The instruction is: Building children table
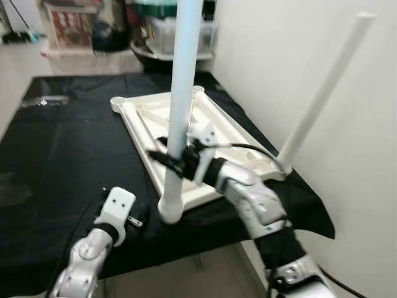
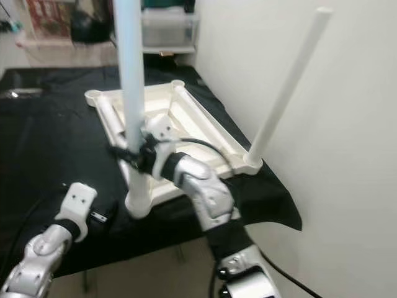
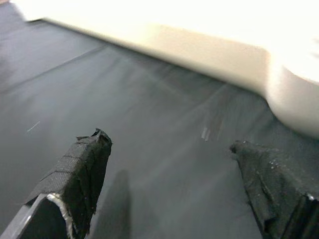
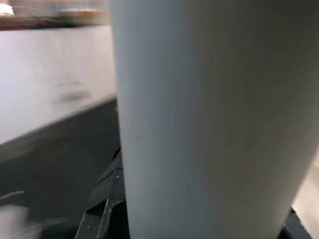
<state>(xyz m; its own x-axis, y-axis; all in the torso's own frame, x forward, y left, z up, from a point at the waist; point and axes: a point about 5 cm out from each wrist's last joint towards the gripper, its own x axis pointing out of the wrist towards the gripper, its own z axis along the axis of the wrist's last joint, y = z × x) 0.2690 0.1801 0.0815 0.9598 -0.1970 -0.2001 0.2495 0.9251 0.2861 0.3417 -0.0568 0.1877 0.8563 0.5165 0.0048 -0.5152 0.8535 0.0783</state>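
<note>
Black cloth [image 1: 62, 155]: R pincer [image 1: 177, 160] grips table leg [image 1: 181, 105], upright, vertical axis.

Overall light: bright, even indoor light; white wall [image 1: 347, 124] evenly lit.
Glare: table frame [image 3: 199, 30] blown out to near white in the left wrist view.
Shadows: soft shadow under the left fingers [image 3: 82, 174] on the black cloth [image 3: 149, 149].
Blur: background clutter [image 1: 93, 28] soft; nearest leg [image 4: 209, 124] out of focus in the right wrist view.
Contrast: cloth dark, with faint sheen.
</note>
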